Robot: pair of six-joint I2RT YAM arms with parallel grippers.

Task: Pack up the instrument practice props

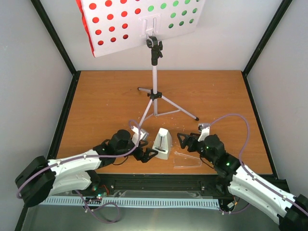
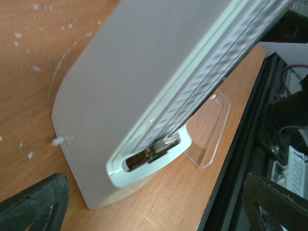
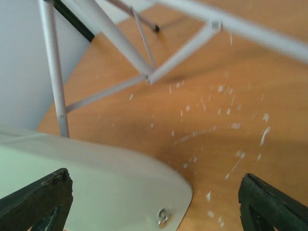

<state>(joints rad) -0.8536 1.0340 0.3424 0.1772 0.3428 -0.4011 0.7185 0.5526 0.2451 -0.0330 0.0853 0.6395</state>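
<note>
wood-top table (image 1: 96,96) in a grey-walled booth, with the white holey music stand (image 1: 155,79) on its tripod at top middle of the overhead view, and a red sheet (image 1: 95,20) and green sheet (image 1: 163,6) showing through the holes. the little white metronome (image 1: 162,143) stands upright at lower middle, with its clear cover (image 1: 187,160) lying flat just right of it. the left gripper (image 1: 147,147) is by the metronome's left side and the right gripper (image 1: 184,143) is off to its right, both spread wide and pinching nothing.

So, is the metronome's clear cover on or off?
Off: the clear cover lies on the table beside the upright metronome.
</note>
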